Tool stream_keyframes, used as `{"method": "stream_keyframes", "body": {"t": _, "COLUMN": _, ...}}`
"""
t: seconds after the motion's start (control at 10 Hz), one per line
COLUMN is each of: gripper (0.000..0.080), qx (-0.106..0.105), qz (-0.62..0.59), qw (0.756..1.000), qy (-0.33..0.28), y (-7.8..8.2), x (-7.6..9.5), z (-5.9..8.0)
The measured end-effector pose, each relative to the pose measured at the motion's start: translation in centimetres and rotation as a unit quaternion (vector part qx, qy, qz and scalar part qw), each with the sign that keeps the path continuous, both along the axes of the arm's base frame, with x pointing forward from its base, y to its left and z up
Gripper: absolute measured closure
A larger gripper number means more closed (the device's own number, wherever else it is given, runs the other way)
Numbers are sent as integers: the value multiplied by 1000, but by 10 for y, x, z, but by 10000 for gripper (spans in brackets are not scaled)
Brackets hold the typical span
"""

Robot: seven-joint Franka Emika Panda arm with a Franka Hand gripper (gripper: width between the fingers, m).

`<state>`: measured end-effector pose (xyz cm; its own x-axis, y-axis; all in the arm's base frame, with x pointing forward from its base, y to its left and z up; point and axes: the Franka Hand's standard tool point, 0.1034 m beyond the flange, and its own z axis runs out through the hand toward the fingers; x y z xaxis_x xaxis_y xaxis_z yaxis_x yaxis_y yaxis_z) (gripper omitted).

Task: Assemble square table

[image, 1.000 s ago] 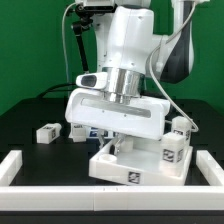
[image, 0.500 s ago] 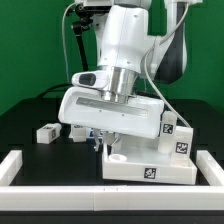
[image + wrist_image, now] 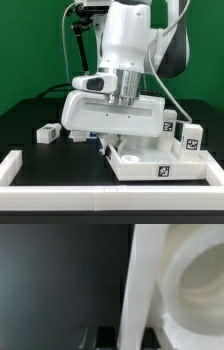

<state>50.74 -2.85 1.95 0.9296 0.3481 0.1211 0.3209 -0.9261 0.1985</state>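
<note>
1. Square table top panel (image 3: 133, 166): a white square part with a raised rim and a tag on its front wall. It lies flat on the black tabletop (image 3: 30, 118), at the exterior view's lower right, just behind the front fence bar (image 3: 60, 195).
2. Robot arm (image 3: 130, 40): white, reaching down over the panel's left edge in the exterior view.
3. Block legs: one (image 3: 45, 132) lies alone on the tabletop at the exterior view's left, well apart from the panel. Two more (image 3: 190, 138) show at its right side; whether they rest on it cannot be told.
4. End effector (image 3: 128, 336): in the wrist view its dark fingers (image 3: 105, 339) sit pressed on either side of the panel's thin rim (image 3: 140, 286), pinching it beside a round corner socket (image 3: 195, 280).
</note>
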Motion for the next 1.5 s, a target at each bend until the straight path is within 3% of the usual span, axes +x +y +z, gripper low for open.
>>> {"method": "stream_keyframes", "body": {"t": 0.3, "gripper": 722, "qx": -17, "qz": 70, "qw": 997, "qy": 5, "y": -6, "x": 3, "z": 3}}
{"method": "stream_keyframes", "body": {"t": 0.4, "gripper": 722, "qx": -3, "qz": 59, "qw": 997, "qy": 46, "y": -6, "x": -1, "z": 1}}
{"method": "stream_keyframes", "body": {"t": 0.6, "gripper": 723, "qx": 2, "qz": 57, "qw": 995, "qy": 76, "y": -6, "x": 7, "z": 1}}
{"method": "stream_keyframes", "body": {"t": 0.8, "gripper": 723, "qx": -12, "qz": 120, "qw": 989, "qy": 81, "y": -10, "x": 8, "z": 1}}
{"method": "stream_keyframes", "body": {"t": 1.1, "gripper": 723, "qx": -13, "qz": 123, "qw": 989, "qy": 81, "y": -9, "x": 9, "z": 1}}
{"method": "stream_keyframes", "body": {"t": 1.3, "gripper": 724, "qx": -23, "qz": 148, "qw": 985, "qy": 81, "y": -7, "x": 19, "z": 8}}
{"method": "stream_keyframes", "body": {"t": 1.5, "gripper": 727, "qx": -53, "qz": 268, "qw": 957, "qy": 101, "y": -3, "x": 40, "z": 12}}
